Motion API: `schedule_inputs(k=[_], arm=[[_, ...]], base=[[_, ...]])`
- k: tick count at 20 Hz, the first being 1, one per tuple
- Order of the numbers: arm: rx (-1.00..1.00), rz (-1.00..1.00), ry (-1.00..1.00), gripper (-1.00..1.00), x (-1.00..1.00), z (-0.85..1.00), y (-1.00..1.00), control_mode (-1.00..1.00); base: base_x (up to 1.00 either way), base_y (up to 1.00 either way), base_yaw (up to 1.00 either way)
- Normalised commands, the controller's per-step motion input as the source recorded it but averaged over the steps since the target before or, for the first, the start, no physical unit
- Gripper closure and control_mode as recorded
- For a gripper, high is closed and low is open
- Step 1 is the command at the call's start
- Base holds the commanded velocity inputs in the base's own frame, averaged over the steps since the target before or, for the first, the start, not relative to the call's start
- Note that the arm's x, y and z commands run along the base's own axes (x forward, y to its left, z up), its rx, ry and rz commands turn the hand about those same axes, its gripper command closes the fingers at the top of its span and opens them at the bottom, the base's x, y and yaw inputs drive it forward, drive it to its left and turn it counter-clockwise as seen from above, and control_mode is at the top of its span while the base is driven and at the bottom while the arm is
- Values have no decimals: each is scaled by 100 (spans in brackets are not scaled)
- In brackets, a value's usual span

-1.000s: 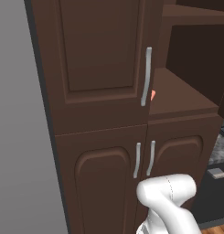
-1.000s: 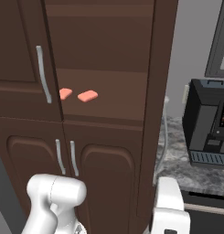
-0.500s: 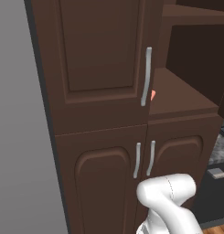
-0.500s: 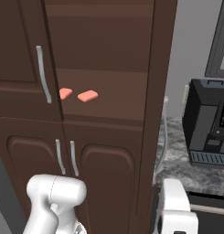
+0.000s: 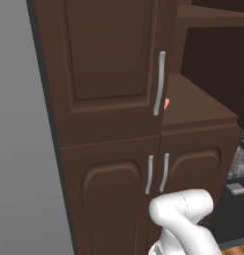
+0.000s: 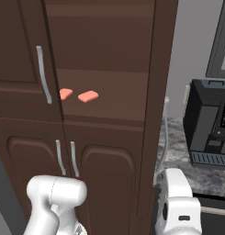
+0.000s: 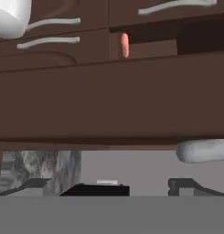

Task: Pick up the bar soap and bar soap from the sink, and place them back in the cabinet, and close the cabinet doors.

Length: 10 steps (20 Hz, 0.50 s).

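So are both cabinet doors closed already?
No. In the right base view the two bar soaps lie in plain sight on the open cabinet shelf, with only the left door covering its side.

Two salmon-orange soap bars, one rounded [image 6: 65,94] and one flat [image 6: 88,96], lie side by side on the open cabinet's [image 6: 109,55] shelf; left door [image 5: 108,69] is shut.

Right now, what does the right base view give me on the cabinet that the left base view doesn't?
Right base view alone: both bar soaps, the rounded one and the flat one, lying side by side on the open shelf, plus the black appliance on the counter. Left base view alone: the full left cabinet door, shut. Both share that door's long silver handle and the lower arched doors.
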Motion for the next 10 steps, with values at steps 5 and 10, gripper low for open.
schedule_inputs(k=[5, 10], arm=[[-2, 15, -1, -100, -9, 0, 56, -100], [-2, 17, 0, -100, -2, 0, 69, -100]], base=[[0, 0, 0], [0, 0, 0]])
